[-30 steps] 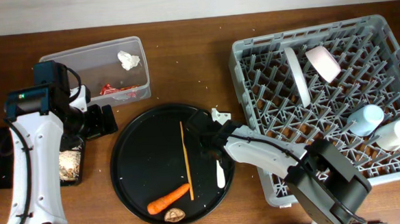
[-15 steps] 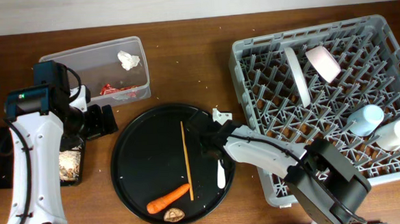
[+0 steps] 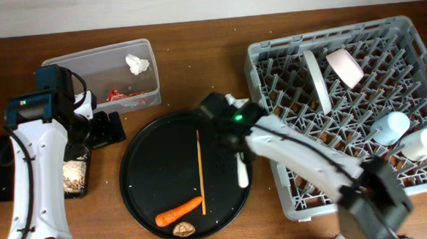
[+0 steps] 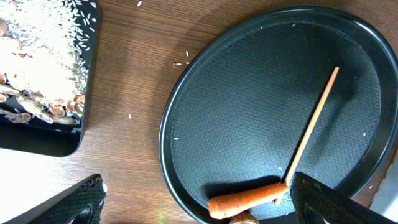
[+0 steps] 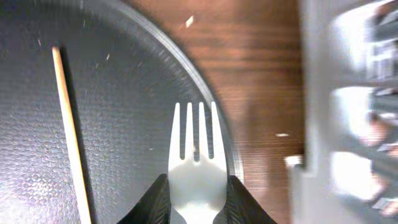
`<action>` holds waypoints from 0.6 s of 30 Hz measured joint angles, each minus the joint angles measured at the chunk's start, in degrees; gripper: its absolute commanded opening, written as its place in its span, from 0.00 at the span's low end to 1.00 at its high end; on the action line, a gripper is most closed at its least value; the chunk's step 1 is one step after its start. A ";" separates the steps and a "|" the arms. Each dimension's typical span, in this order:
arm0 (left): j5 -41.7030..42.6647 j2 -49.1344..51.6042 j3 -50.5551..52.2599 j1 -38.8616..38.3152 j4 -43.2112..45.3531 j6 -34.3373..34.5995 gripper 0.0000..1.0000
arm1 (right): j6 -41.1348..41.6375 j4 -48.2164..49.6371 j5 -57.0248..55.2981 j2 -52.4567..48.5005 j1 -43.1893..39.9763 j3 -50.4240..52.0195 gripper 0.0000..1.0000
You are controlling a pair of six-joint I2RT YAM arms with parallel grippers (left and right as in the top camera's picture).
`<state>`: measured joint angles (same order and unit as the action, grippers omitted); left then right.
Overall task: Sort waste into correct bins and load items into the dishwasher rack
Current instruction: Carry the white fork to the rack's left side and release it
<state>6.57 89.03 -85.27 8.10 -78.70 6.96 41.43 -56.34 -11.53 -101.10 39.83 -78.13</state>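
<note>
**A:** White plastic first: where does the fork (image 3: 242, 169) sit from overhead?

**B:** On the right side of the round black tray (image 3: 150, 174), just inside its rim and beside the dishwasher rack (image 3: 421, 174). Only the handle shows. Its long axis runs from the far side of the table (image 3: 196, 69) toward the near side, and the head is hidden under the right arm (image 3: 295, 148).

**A:** What differs from a second ago?

**B:** That arm's wrist has swung toward the tray's far rim and looks larger. The fork has shifted a little toward the far side and the rack. The chopstick (image 3: 201, 171) lies slightly straighter. The carrot (image 3: 179, 211) and the left arm (image 3: 33, 173) are where they were.

**A:** And the left wrist view?

**B:** The left gripper (image 4: 200, 204) is spread wide with nothing between its fingers, over the round tray's rim. The chopstick slants from upper right to lower left, its lower end meeting the carrot's thin tip. The shallow black tray (image 4: 43, 140) with food scraps (image 4: 37, 62) lies at the left.

**A:** The right wrist view?

**B:** The right gripper (image 5: 197, 190) pinches the fork at its neck, one finger against each side. The four tines point away from the gripper, toward the tray's rim and the bare wood beyond. The chopstick runs nearly parallel on the left, and the rack is a grey blur on the right. The fork is clear of the tray.
</note>
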 measured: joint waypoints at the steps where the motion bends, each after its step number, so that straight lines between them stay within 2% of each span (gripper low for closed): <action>1: 0.00 0.00 0.00 0.00 0.00 0.00 0.95 | -1.11 -0.87 0.04 1.57 -1.27 -0.04 0.24; 7: 0.00 0.00 0.00 0.00 0.00 -0.02 0.95 | -11.63 -6.82 -0.07 11.50 -10.82 -0.52 0.24; 11: 0.00 0.00 0.00 0.00 0.00 0.00 0.95 | -18.40 -9.51 -0.02 12.22 -15.08 -0.57 0.24; 18: 0.02 0.00 0.00 0.00 -0.17 0.00 0.95 | -25.92 -3.21 0.42 12.00 -19.47 5.25 0.24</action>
<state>6.59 89.03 -85.27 8.10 -78.87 6.96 15.51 -59.55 -11.11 -89.10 20.36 -72.88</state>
